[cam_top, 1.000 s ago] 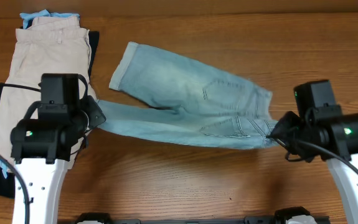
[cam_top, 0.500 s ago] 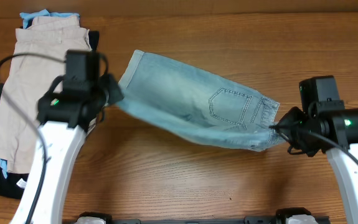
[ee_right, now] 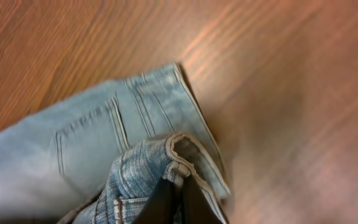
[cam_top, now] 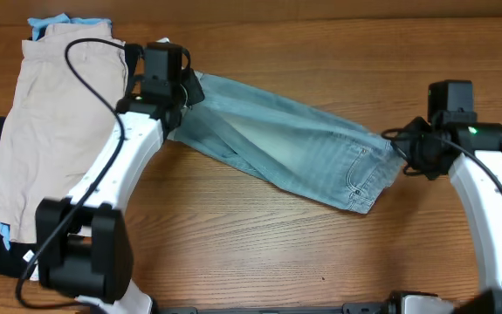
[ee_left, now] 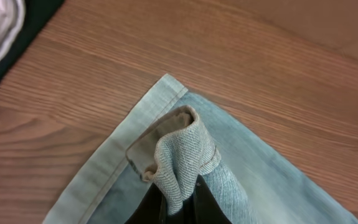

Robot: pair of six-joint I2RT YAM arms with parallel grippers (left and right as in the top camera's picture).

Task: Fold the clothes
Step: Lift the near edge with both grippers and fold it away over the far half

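The light-blue denim shorts [cam_top: 294,148] lie folded lengthwise in a slanted band across the middle of the table. My left gripper [cam_top: 183,90] is shut on a cuffed leg hem at the band's far left end; in the left wrist view the pinched hem [ee_left: 182,155] bunches above my gripper [ee_left: 182,205], with the other leg's cuff [ee_left: 113,158] flat beneath. My right gripper [cam_top: 401,150] is shut on the waistband at the right end; in the right wrist view the gathered waistband [ee_right: 160,165] sits at my gripper [ee_right: 177,202], over a back pocket [ee_right: 85,146].
A stack of other garments lies at the far left: beige shorts [cam_top: 50,105] on top, light-blue cloth [cam_top: 45,21] and dark cloth [cam_top: 2,253] under them. The dark and white cloth also shows in the left wrist view [ee_left: 4,31]. A cable loops over the left arm [cam_top: 85,52].
My left gripper has carried its leg hem across from the near side and still holds it in the air above the far leg's cuff. My right gripper moved down with the waistband, and the shorts are now folded in half lengthwise.
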